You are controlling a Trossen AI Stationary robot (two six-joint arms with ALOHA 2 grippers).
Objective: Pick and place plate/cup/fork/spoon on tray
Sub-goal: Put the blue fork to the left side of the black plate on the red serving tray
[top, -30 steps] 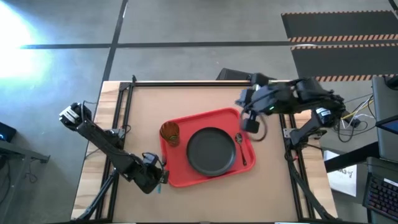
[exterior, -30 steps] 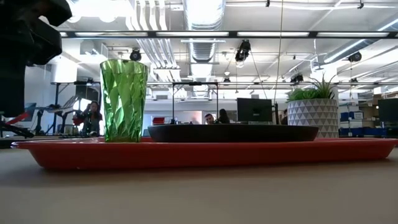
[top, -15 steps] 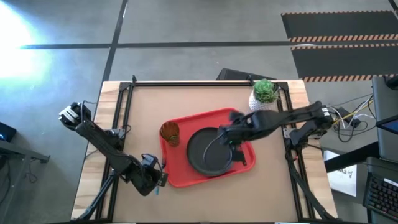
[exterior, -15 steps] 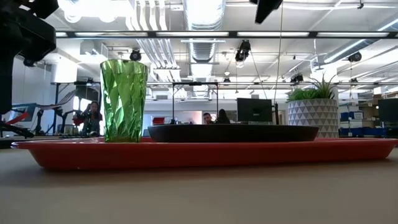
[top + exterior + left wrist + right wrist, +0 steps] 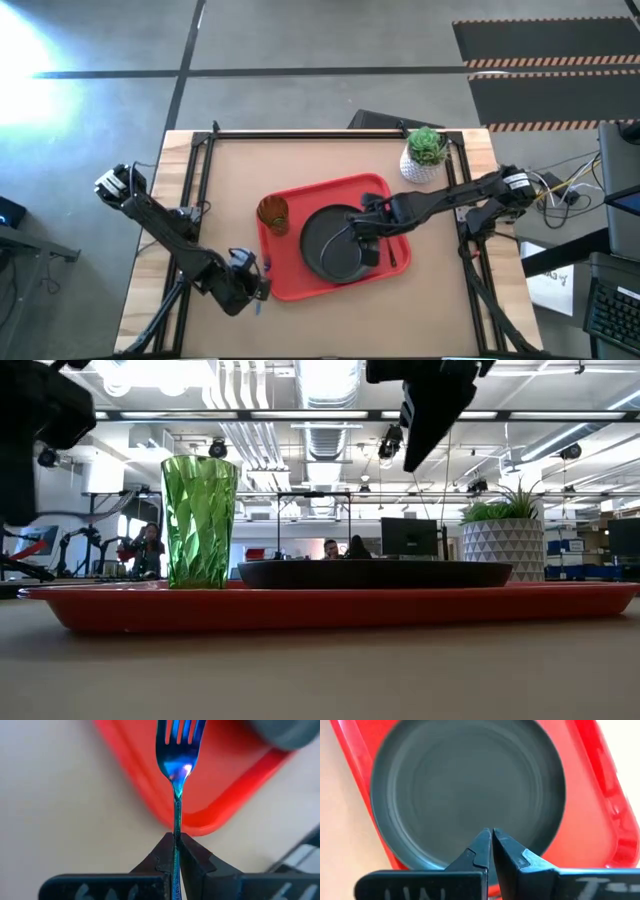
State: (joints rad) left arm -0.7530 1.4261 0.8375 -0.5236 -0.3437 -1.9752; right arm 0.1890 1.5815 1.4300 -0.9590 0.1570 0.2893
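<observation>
The red tray (image 5: 300,275) lies mid-table. On it stand the black plate (image 5: 325,245) and the green cup (image 5: 272,213). The dark spoon (image 5: 392,256) lies on the tray right of the plate, mostly under my right arm. My left gripper (image 5: 250,288) is at the tray's near left corner, shut on the blue-handled fork (image 5: 177,750), whose tines reach over that tray corner (image 5: 200,820). My right gripper (image 5: 491,834) is shut and empty above the plate (image 5: 470,785). It also shows high above the plate in the low view (image 5: 430,410). My left gripper pinches the fork's thin handle (image 5: 176,827) between its two fingers. The fingers lie along the handle, which runs back between them. The tines (image 5: 177,735) stick out ahead, over the tray's corner. The fork is lifted clear of table and tray.
A white pot with a green plant (image 5: 425,155) stands at the table's far right, beyond the tray. A dark metal frame (image 5: 330,133) runs along the table's far and side edges. People and desks show in the room behind the table.
My right gripper has swung from beyond the tray's far right corner toward the table's left and near edge. It has come lower and now hangs over the plate. The plant pot, hidden by the arm before, now shows.
</observation>
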